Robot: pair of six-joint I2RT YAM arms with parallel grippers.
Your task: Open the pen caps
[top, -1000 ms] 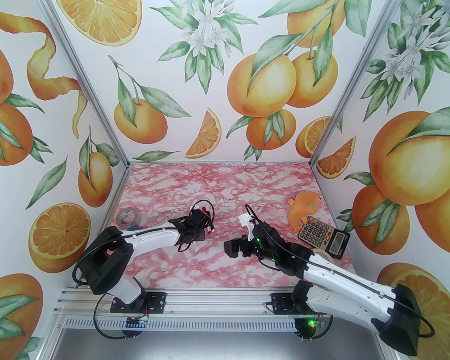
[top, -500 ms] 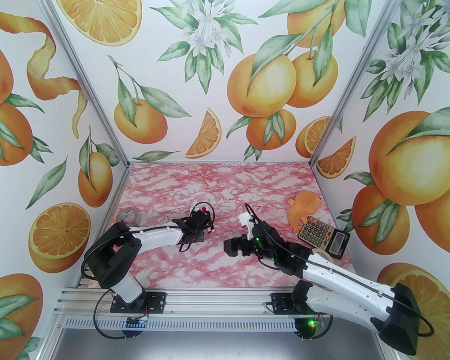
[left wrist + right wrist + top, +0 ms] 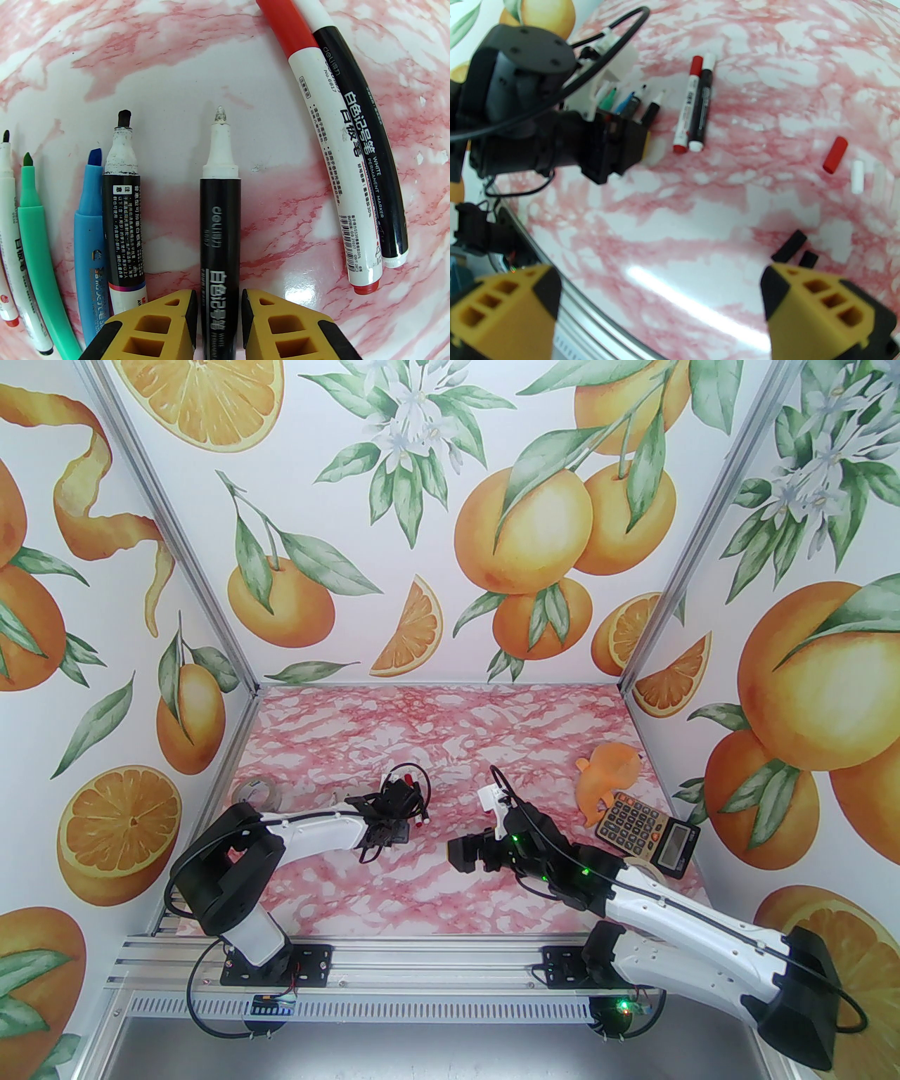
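- Left arm's elbow (image 3: 221, 866) has nudged toward 1 o'clock since a second ago.
- Left end effector (image 3: 218, 299) straddles the uncapped black pen (image 3: 220, 225) on the counter (image 3: 281, 105); pinching or loose, can't tell.
- Right end effector (image 3: 661, 284) gapes wide, empty.
- Loose pen caps (image 3: 835, 154) lie at its 1 o'clock.

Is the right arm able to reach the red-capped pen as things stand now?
Probably yes: the right gripper is open, bare table lies between it and the red-capped pen, and the left arm sits off to one side.
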